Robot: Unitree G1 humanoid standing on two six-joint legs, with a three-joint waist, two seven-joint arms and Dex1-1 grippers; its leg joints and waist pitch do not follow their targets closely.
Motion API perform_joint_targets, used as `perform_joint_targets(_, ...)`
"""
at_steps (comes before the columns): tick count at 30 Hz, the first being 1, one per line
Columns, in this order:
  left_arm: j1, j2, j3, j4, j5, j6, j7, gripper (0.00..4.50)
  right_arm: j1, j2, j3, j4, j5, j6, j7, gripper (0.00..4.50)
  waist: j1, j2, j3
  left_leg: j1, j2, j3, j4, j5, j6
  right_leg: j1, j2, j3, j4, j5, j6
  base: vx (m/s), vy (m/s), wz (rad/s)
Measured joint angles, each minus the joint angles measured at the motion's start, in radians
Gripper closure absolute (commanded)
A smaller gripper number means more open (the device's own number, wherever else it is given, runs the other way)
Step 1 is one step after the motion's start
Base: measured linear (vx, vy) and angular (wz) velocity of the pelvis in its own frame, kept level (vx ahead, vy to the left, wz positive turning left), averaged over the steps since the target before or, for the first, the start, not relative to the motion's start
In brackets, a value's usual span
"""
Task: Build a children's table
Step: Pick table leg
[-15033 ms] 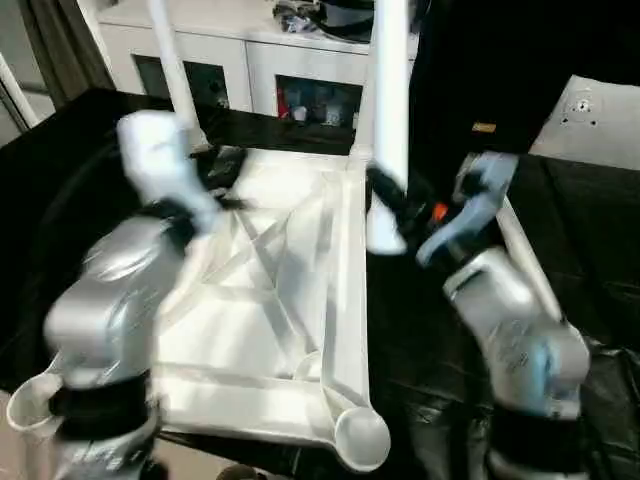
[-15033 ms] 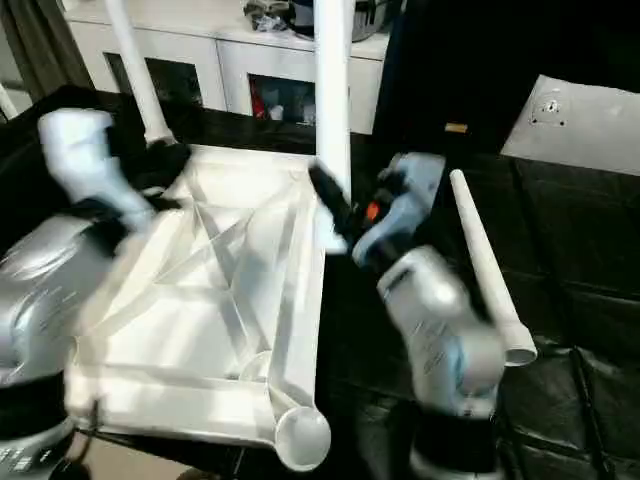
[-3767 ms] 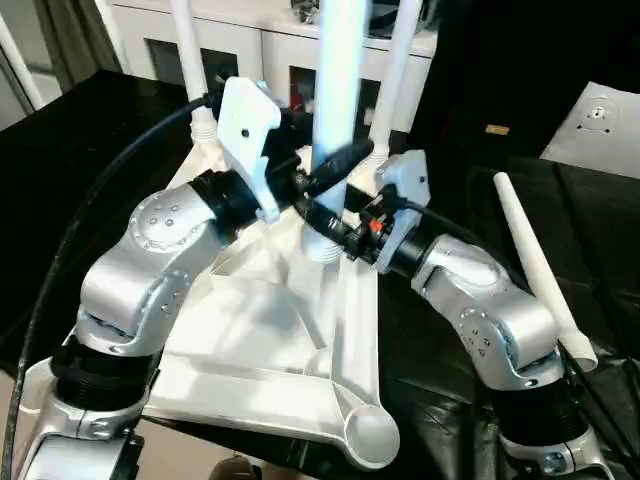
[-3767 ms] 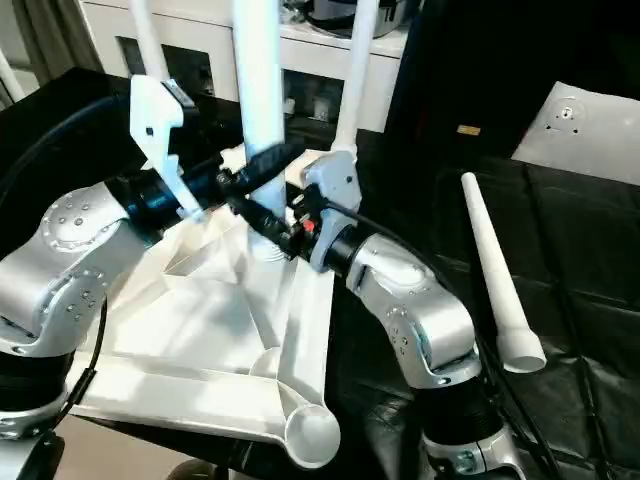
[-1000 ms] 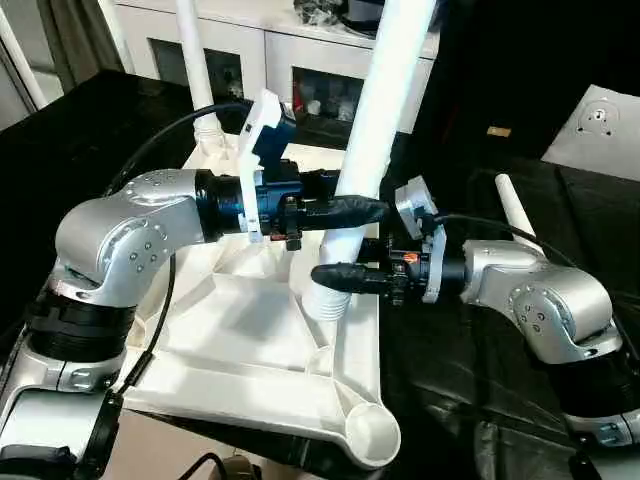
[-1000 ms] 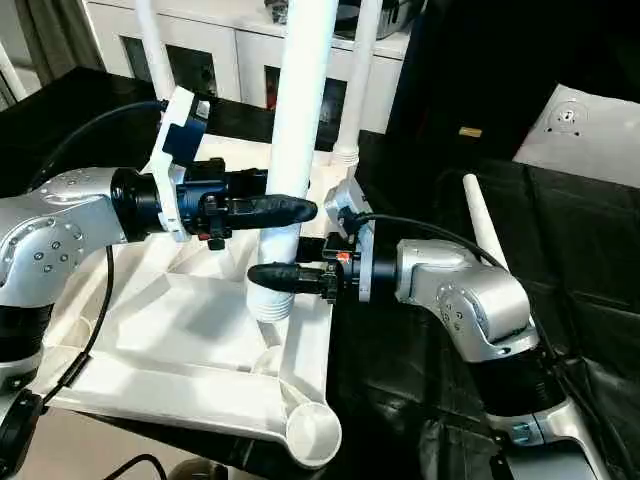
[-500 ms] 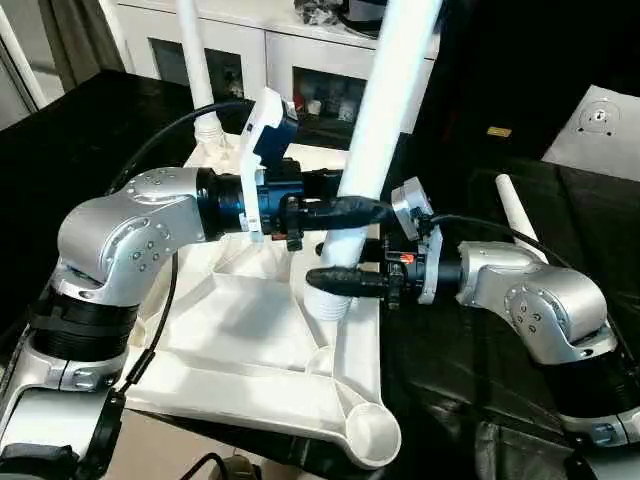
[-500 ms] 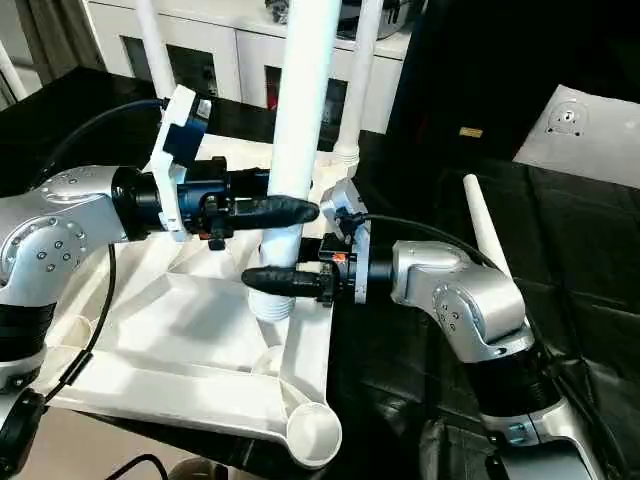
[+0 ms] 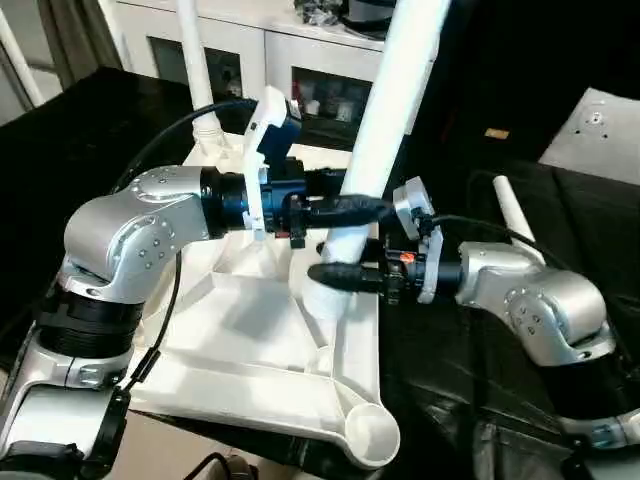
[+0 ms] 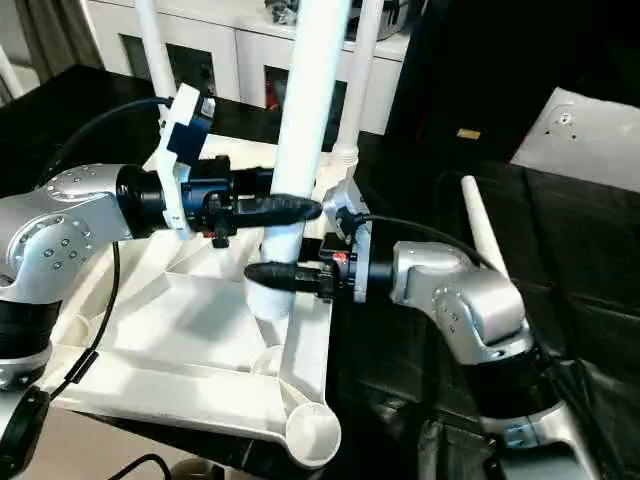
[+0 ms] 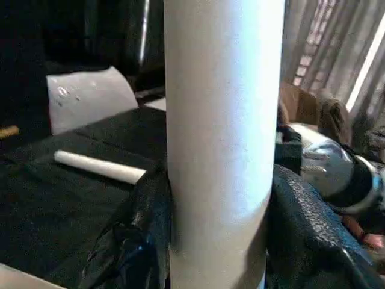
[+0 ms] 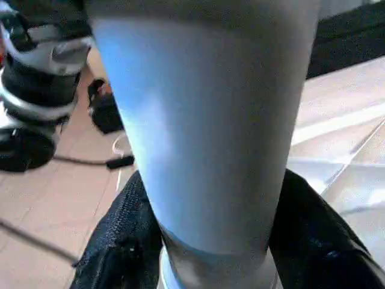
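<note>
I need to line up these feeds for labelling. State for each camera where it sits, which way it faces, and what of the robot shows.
Left and right eye views: on the head, facing forward and down over both silver forearms at the tabletop; left gripper and right gripper clamp the held leg.
Left wrist view: along its fingers, past that leg to the spare leg.
Right wrist view: along its fingers at the same leg.
All share the held leg.

Silver-shelled arms with black joints and black two-finger grippers

Rounded silver forearm shells are dotted with small screws; a black cable is looped over the left arm [image 9: 140, 235], white wrist brackets are fitted, and a red mark is seen at the right gripper [image 9: 345, 275] base.
</note>
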Motion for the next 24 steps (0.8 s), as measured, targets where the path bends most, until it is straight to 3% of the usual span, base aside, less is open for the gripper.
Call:
perform_joint_targets(3,0.000,-0.009,0.015,-0.004,-0.010,0.015,0.014,1.95,0.004,0.014,-0.003,-0.008,-0.001,-0.010,-0.021,2.54,0.000,-0.002,0.000,0.000,0.000,0.000,0.000,0.000,0.000,0.000,0.000,0.000,0.000,0.000,0.000,0.000,0.000,0.00)
perform_joint_targets(6,0.000,-0.020,0.034,-0.027,-0.026,0.029,0.034,1.84,0.015,0.036,0.002,-0.016,-0.013,-0.020,-0.051,2.55,0.000,-0.002,0.000,0.000,0.000,0.000,0.000,0.000,0.000,0.000,0.000,0.000,0.000,0.000,0.000,0.000,0.000,0.00)
perform_joint_targets(13,0.000,-0.071,0.076,-0.057,-0.078,0.069,0.095,1.06,0.016,0.065,0.023,-0.021,-0.052,-0.040,-0.100,2.57,0.000,-0.004,0.000,0.000,0.000,0.001,0.000,0.000,0.000,0.000,0.000,0.000,0.000,0.000,0.000,0.000,0.000,0.00)
perform_joint_targets(15,0.002,-0.098,0.099,-0.064,-0.100,0.071,0.120,1.06,0.016,0.071,0.022,-0.021,-0.052,-0.040,-0.108,2.57,0.000,-0.004,0.000,0.000,0.000,0.001,0.000,0.000,0.000,0.000,0.000,0.000,0.000,0.000,0.000,0.000,0.000,0.00)
perform_joint_targets(19,0.018,-0.236,0.209,-0.081,-0.223,0.044,0.228,0.66,0.023,0.130,0.008,-0.020,-0.048,-0.063,-0.146,2.57,0.000,-0.007,0.001,0.000,0.001,0.001,0.000,0.000,0.000,0.000,0.000,0.000,0.000,0.000,0.000,0.000,0.000,0.00)
perform_joint_targets(21,0.017,-0.245,0.226,-0.089,-0.256,0.032,0.243,0.59,0.026,0.138,0.002,-0.020,-0.048,-0.064,-0.160,2.57,0.000,-0.007,0.001,0.000,0.000,0.001,0.000,0.000,0.000,0.000,0.000,0.000,0.000,0.000,0.000,0.000,0.000,0.00)
perform_joint_targets(24,0.023,-0.319,0.303,-0.123,-0.368,0.001,0.311,0.59,0.056,0.216,-0.070,0.002,-0.024,-0.069,-0.248,2.57,0.000,-0.008,0.000,0.000,0.000,0.001,0.000,0.000,0.000,0.000,0.000,0.000,0.000,0.000,0.000,0.000,0.000,0.00)
